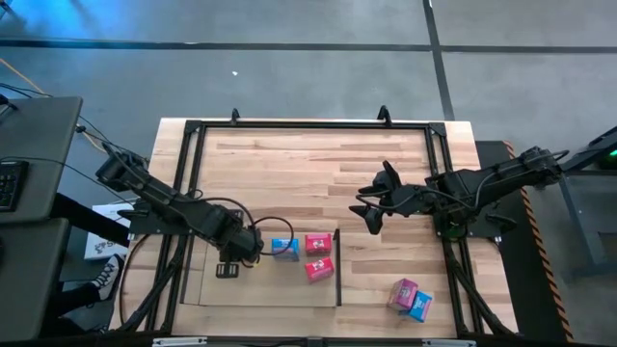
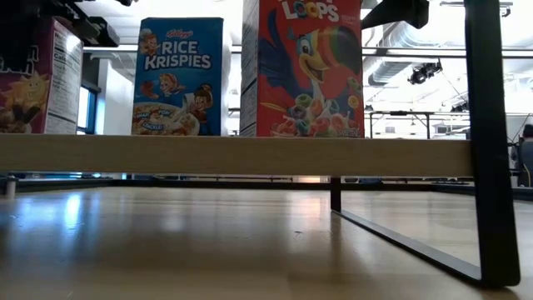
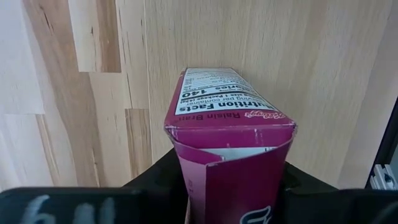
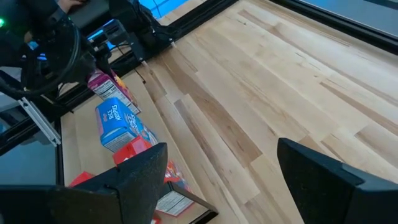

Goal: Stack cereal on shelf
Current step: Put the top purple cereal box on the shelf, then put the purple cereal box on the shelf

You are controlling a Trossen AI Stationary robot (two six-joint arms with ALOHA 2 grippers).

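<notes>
The left end effector [image 1: 253,241] is clenched around a magenta cereal box [image 3: 230,146], holding it over the shelf [image 1: 207,284] panel. A blue box [image 1: 284,248] and two red boxes [image 1: 318,243] stand on the shelf just beside it. The right end effector [image 1: 369,205] hangs released above the counter [image 1: 318,164], well apart from the shelf.

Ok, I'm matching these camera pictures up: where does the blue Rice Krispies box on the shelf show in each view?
High view: Rice Krispies box low, left of centre, on the shelf.
Low view: upper left of centre.
Left wrist view: not in it; only the Raisin Bran box.
Right wrist view: left side.
Shared landmark: the red box beside it.
</notes>
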